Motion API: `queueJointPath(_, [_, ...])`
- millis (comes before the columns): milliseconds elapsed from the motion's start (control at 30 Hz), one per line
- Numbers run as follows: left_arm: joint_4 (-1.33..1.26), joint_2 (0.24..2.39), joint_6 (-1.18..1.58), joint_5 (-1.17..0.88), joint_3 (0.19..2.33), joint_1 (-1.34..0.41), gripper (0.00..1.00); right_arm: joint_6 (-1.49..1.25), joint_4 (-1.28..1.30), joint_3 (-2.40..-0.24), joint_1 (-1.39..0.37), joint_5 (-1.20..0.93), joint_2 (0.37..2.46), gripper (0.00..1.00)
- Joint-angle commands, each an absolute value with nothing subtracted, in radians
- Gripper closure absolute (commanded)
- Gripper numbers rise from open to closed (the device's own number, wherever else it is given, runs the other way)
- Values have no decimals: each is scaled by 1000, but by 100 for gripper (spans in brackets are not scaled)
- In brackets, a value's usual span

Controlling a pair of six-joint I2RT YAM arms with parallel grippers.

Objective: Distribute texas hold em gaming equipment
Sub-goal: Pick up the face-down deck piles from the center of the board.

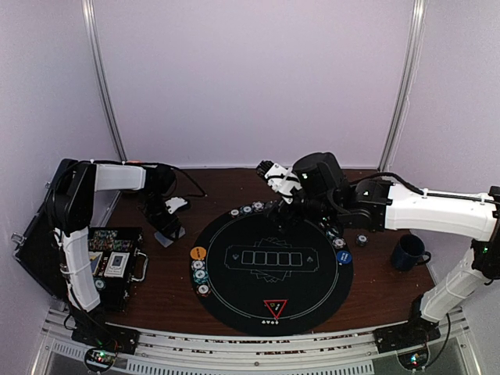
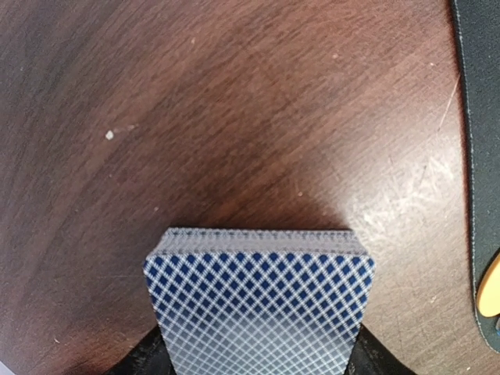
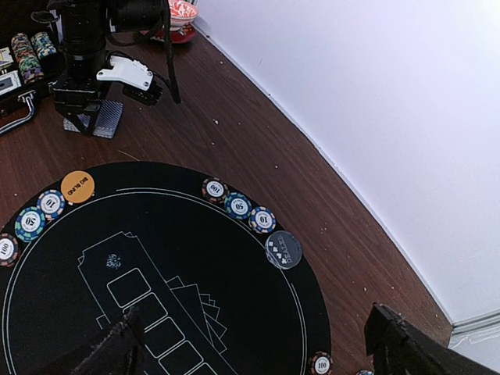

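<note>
My left gripper (image 1: 167, 229) is shut on a deck of blue-backed playing cards (image 2: 259, 301), held low over the brown table left of the black round mat (image 1: 273, 293). The deck also shows in the right wrist view (image 3: 104, 119). My right gripper (image 3: 262, 351) is open and empty above the mat's far part. Three striped chips (image 3: 238, 205) and a grey dealer button (image 3: 283, 250) lie on the mat's far rim. An orange button (image 3: 77, 186) with chips (image 3: 30, 224) lies on its left rim, a blue button (image 1: 344, 257) on its right rim, and a red triangle marker (image 1: 275, 308) at the near edge.
An open black case (image 1: 113, 262) with chips stands at the left. A dark blue mug (image 1: 408, 252) stands right of the mat. A red-and-white cup (image 3: 181, 11) sits at the back left. White walls close in behind.
</note>
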State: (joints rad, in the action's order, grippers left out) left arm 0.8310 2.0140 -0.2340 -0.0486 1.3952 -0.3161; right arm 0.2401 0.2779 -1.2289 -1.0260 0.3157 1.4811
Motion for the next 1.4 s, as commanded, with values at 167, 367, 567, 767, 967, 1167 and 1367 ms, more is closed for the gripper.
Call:
queueJointPath(167, [830,1981,-223,-104,1376,-337,48,240,258,-1216,-1033,325,1486,0])
queueJointPath(367, [817,1960,-217,-86,1366,-338,51,229,268,-1223,-1032,300,1503,0])
queueJointPath(567, [814,1957,-214,-69,1366,-345,50,229,265,-1220,-1032,304,1499,0])
queueJointPath(767, [808,1956,-215,-65,1352,-351,31,229,265,-1220,-1033,305,1498,0])
queueJointPath(967, [810,1984,-218,-57,1347,-367,16,229,263,-1220,-1033,306,1499,0])
queueJointPath(1167, [809,1996,-217,-20,1348,-367,15,229,264,-1218,-1032,305,1499,0])
queueJointPath(1367, [809,2013,-210,34,1359,-368,14,229,263,-1218,-1033,306,1501,0])
